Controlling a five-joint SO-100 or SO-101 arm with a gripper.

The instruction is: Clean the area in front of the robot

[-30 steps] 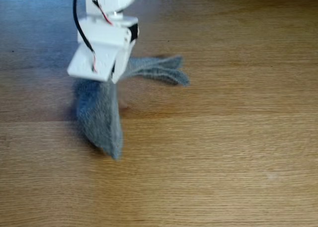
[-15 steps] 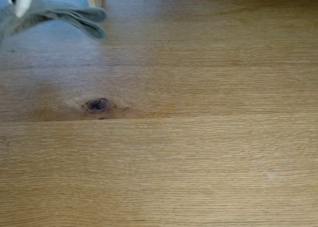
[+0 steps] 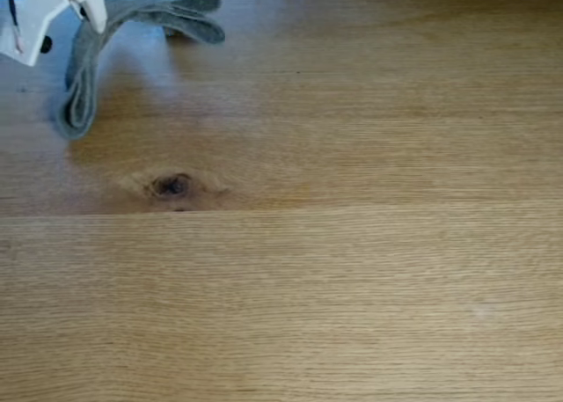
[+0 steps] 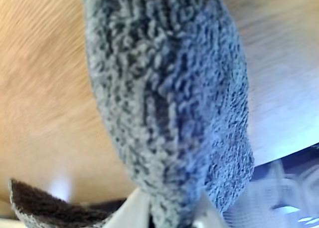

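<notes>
A white robot arm's end effector [image 3: 88, 10] at the far left of the fixed view is clenched on a grey terry cloth [image 3: 88, 76], which droops in soft folds to the wooden tabletop [image 3: 352, 244]. The cloth looks light and floppy, best pinched at a bunched fold, as the wrist view [image 4: 164, 98] shows between the fingers [image 4: 132, 213].

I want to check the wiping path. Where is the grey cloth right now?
In the fixed view the grey cloth hangs at the top left, pinched in the gripper, its lower fold above and left of the dark knot in the tabletop.
</notes>
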